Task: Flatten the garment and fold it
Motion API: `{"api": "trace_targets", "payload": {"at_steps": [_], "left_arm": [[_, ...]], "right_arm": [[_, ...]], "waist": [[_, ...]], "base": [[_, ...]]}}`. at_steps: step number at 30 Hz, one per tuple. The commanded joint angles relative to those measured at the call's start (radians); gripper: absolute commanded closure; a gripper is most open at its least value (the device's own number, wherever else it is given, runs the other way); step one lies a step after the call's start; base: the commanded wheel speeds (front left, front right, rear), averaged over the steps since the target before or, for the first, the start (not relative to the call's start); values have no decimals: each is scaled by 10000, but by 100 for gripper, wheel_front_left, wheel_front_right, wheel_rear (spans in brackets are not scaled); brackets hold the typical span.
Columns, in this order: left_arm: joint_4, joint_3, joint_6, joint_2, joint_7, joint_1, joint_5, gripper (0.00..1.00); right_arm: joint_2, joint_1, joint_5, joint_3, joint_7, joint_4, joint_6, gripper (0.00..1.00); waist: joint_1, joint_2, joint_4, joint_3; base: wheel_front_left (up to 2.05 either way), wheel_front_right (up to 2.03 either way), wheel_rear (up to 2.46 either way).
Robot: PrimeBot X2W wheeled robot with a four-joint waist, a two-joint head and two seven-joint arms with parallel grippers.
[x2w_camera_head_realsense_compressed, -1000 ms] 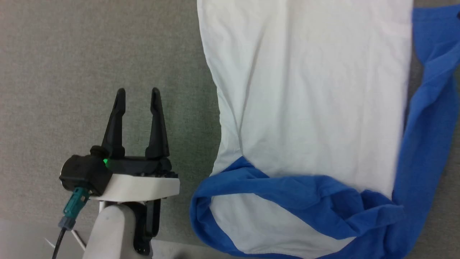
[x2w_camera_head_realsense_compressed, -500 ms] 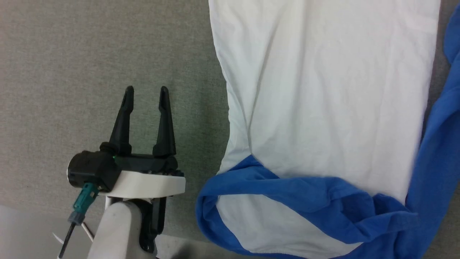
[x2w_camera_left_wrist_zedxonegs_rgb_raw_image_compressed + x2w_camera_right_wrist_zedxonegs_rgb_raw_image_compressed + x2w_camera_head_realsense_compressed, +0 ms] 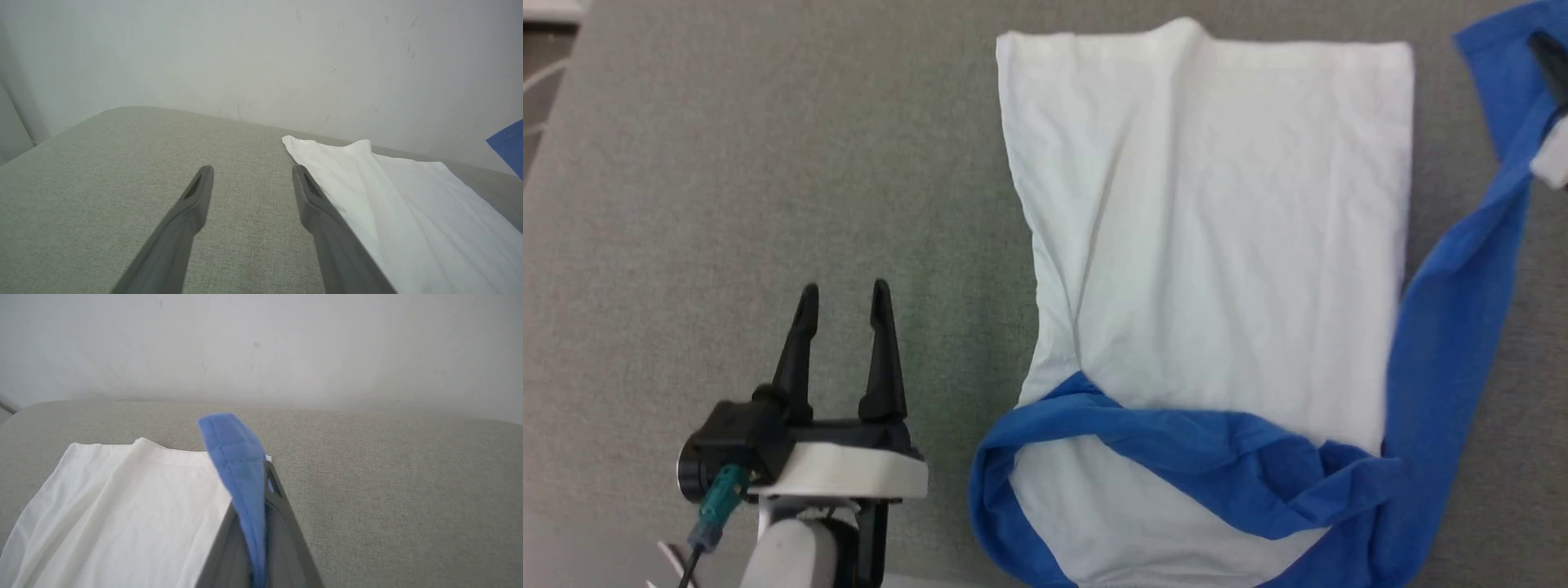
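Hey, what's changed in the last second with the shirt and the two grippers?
The right gripper has shut on the end of the blue sleeve and holds it off the table. The head camera has shifted, so the far hem of the garment now shows. The left gripper stays open beside the white body, holding nothing; the white body still lies flat.

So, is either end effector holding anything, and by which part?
The right end effector is shut on the soft white long-sleeved shirt, pinching its bright blue sleeve near the cuff end. The left end effector is open, holding nothing.
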State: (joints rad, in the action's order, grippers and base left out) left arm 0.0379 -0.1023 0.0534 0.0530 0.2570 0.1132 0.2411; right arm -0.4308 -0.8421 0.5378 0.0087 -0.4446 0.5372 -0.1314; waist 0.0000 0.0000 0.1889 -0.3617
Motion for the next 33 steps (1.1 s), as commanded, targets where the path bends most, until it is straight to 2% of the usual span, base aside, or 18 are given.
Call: {"api": "trace_targets", "payload": {"at_steps": [1, 7, 11, 14, 17, 20, 28, 30, 31, 33], "left_arm": [[-77, 69, -35, -27, 47, -233, -52, 0], [-268, 203, -76, -22, 47, -751, -33, 0], [-373, 187, -108, -10, 47, -1009, -9, 0], [-453, 124, -142, -5, 47, -1072, 15, 0], [-535, 13, -204, 5, 6, -1055, 33, 0], [-625, -125, -267, 9, -32, -992, 32, 0], [-901, -456, -214, -3, -37, -806, 110, 0], [-998, -516, -188, -6, -27, -751, 148, 0], [-1039, -537, -166, -8, -23, -726, 157, 0], [-1121, -579, -120, -9, -14, -679, 153, 0]], "right_arm": [[87, 363, 24, 274, 286, -469, 7, 100], [692, 1529, -182, 1455, 560, -2453, 7, 100], [1525, 2392, -108, 2551, 560, -3587, 7, 100], [2274, 2923, 5, 3351, 577, -3866, 7, 100], [3004, 3350, 253, 4168, 695, -3705, 7, 100], [3454, 3659, 438, 4987, 872, -3285, 7, 100], [3790, 3993, 827, 6893, 1451, -1002, 7, 100], [3798, 4023, 1318, 7334, 1824, -665, 7, 100], [3799, 3970, 1414, 7560, 2013, -472, 7, 96], [3801, 3873, 1723, 7947, 2321, -68, 7, 54]], "waist": [[0, 0, -386, 1213], [0, 0, -674, 2132], [0, 0, -841, 2505], [0, 0, -868, 2656], [0, 0, -790, 2703], [0, 0, -666, 2638], [0, 0, -344, 2156], [0, 0, -306, 2078], [0, 0, -305, 2050], [0, 0, -308, 2022]], "base": [[0, 0, 0], [0, 0, 0], [0, 0, 0], [0, 0, 0], [0, 0, 0], [0, 0, 0], [0, 0, 0], [0, 0, 0], [0, 0, 0], [0, 0, 0]]}}
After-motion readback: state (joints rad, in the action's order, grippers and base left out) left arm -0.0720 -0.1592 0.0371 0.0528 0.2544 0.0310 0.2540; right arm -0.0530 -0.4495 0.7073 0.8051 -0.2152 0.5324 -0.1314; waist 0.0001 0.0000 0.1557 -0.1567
